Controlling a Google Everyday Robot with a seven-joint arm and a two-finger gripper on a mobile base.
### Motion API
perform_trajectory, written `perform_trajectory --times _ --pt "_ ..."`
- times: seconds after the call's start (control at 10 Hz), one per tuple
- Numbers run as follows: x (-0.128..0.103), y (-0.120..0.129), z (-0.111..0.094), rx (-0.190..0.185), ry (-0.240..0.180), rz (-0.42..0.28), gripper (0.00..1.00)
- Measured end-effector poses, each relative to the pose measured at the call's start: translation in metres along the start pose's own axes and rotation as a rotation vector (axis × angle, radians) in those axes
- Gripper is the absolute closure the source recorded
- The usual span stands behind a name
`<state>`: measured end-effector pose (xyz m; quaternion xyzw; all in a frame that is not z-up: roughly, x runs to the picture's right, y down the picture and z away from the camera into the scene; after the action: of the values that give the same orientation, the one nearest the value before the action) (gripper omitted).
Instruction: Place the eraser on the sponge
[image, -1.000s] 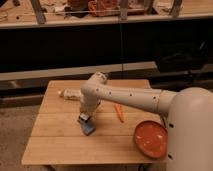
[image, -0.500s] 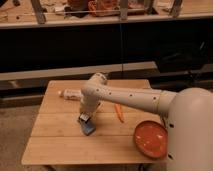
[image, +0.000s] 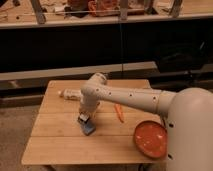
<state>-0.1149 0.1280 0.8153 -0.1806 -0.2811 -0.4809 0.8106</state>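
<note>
one white arm reaches in from the lower right, crosses above the wooden bench, bends at an elbow over the back half of the top and drops down toward the left-centre. at its lower end the tool hangs low and points downward, just above the bench surface.

right at the tip of the tool is a small whitish block with a dark part, which looks to be the eraser. whether the tool is apart, together or clamped on that block cannot be told from this view. whether the block hangs just above the sponge or already touches it cannot be told either.

the sponge, a flat blue-grey pad, lies on the bench directly below and slightly in front of the tool, its far end under the tip.

a pale labelled bottle lies on its side near the back left of the bench, partly behind the arm. an orange carrot lies to the right of the tool, well apart from the sponge. a round orange bowl sits near the front right corner, beside the wide base of the arm.
</note>
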Motion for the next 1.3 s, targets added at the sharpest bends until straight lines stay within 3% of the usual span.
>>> perform_trajectory --times 0.2,0.5,0.6,0.8,1.0,1.3 --pt "-0.0003 0.0003 0.0004 0.0 -0.002 -0.003 0.58" --pt "-0.0013 -0.0001 0.0005 0.001 -0.005 -0.01 0.35" --pt "-0.0015 0.0001 0.001 0.0 -0.005 -0.014 0.35" --pt "-0.0018 -0.0001 0.0011 0.0 -0.007 -0.02 0.51" --pt "-0.0021 -0.0001 0.0011 0.0 -0.007 -0.021 0.58" --pt "-0.0027 -0.0009 0.0008 0.002 -0.009 -0.024 0.42"
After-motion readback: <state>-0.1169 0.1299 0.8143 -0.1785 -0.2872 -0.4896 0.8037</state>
